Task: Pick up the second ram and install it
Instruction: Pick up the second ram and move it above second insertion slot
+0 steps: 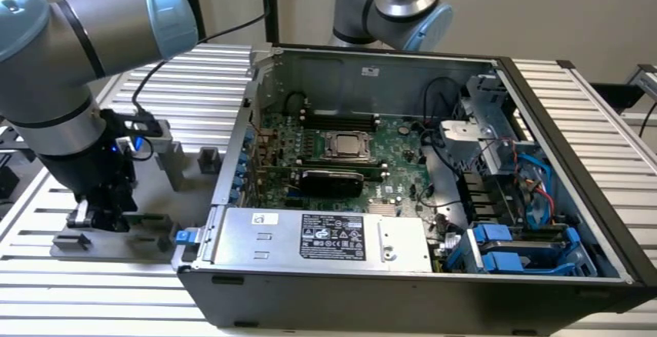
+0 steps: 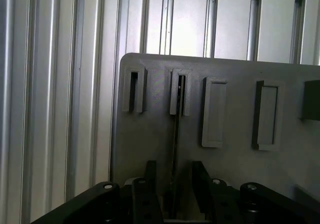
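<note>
Ribbed aluminium slats of the table [image 2: 65, 84] run beneath everything. On them, the second ram [image 2: 175, 139] stands on edge in the wrist view, showing as a thin dark line that runs from a narrow slot [image 2: 179, 91] in the grey holder plate [image 2: 150, 134] towards me. My gripper [image 2: 173, 166] is spread wide with one black finger [image 2: 150, 184] on either side of the stick. There is a clear gap on both sides, so I have hold of nothing.

In the exterior view my gripper [image 1: 98, 215] hangs low over the holder plate [image 1: 154, 237] at that view's left. Just beside the plate stands the open computer case [image 1: 411, 295], with the green motherboard [image 1: 395, 141] lying inside it.
</note>
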### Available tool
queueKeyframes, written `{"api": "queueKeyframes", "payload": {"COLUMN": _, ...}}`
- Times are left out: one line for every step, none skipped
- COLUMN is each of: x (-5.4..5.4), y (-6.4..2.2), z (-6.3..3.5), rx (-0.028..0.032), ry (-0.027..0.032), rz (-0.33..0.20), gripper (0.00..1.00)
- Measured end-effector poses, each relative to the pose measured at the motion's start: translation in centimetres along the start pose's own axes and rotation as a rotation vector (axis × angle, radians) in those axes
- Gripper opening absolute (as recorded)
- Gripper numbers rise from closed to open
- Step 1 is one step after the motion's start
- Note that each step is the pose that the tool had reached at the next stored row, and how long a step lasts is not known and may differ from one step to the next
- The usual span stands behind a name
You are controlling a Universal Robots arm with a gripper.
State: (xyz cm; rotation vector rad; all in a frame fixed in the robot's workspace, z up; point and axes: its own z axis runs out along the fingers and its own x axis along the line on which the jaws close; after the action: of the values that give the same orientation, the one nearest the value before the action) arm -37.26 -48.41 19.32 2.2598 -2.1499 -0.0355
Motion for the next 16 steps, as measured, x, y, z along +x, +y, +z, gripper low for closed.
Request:
{"api": "queueKeyframes", "payload": {"x": 0.0, "y": 0.0, "z": -0.01, "rx": -0.0001, "ry": 0.0001, "rz": 0.0, "gripper": 0.42}}
{"api": "queueKeyframes", "payload": {"x": 0.0, "y": 0.0, "z": -0.01, "rx": -0.0002, "ry": 0.0001, "rz": 0.0, "gripper": 0.4}}
{"api": "queueKeyframes", "payload": {"x": 0.0, "y": 0.0, "z": -0.02, "rx": -0.0004, "ry": 0.0003, "rz": 0.0, "gripper": 0.33}}
{"api": "queueKeyframes", "payload": {"x": 0.0, "y": 0.0, "z": -0.02, "rx": -0.0004, "ry": 0.0005, "rz": 0.0, "gripper": 0.33}}
{"api": "queueKeyframes", "payload": {"x": 0.0, "y": 0.01, "z": -0.02, "rx": -0.0006, "ry": 0.0007, "rz": 0.0, "gripper": 0.27}}
{"api": "queueKeyframes", "payload": {"x": 0.0, "y": 0.01, "z": -0.02, "rx": -0.0007, "ry": 0.0008, "rz": 0.0, "gripper": 0.22}}
{"api": "queueKeyframes", "payload": {"x": -0.01, "y": 0.0, "z": -0.02, "rx": -0.0007, "ry": 0.001, "rz": 0.0, "gripper": 0.22}}
{"api": "queueKeyframes", "payload": {"x": -0.01, "y": 0.0, "z": -0.02, "rx": -0.0009, "ry": 0.0012, "rz": 0.0, "gripper": 0.16}}
{"api": "queueKeyframes", "payload": {"x": -0.01, "y": 0.0, "z": -0.02, "rx": -0.0011, "ry": 0.0015, "rz": 0.0, "gripper": 0.14}}
{"api": "queueKeyframes", "payload": {"x": -0.01, "y": 0.0, "z": -0.02, "rx": -0.0013, "ry": 0.0019, "rz": 0.0, "gripper": 0.14}}
{"api": "queueKeyframes", "payload": {"x": -0.02, "y": 0.0, "z": -0.02, "rx": -0.0015, "ry": 0.0023, "rz": 0.0, "gripper": 0.14}}
{"api": "queueKeyframes", "payload": {"x": -0.02, "y": 0.0, "z": -0.02, "rx": -0.0018, "ry": 0.0027, "rz": 0.0, "gripper": 0.14}}
{"api": "queueKeyframes", "payload": {"x": -0.03, "y": 0.0, "z": -0.02, "rx": -0.002, "ry": 0.0032, "rz": 0.0, "gripper": 0.14}}
{"api": "queueKeyframes", "payload": {"x": -0.03, "y": 0.0, "z": -0.02, "rx": -0.0022, "ry": 0.0036, "rz": 0.0, "gripper": 0.14}}
{"api": "queueKeyframes", "payload": {"x": -0.03, "y": 0.0, "z": -0.02, "rx": -0.0024, "ry": 0.004, "rz": 0.0, "gripper": 0.14}}
{"api": "queueKeyframes", "payload": {"x": -0.03, "y": 0.0, "z": -0.02, "rx": -0.0026, "ry": 0.0044, "rz": 0.0, "gripper": 0.14}}
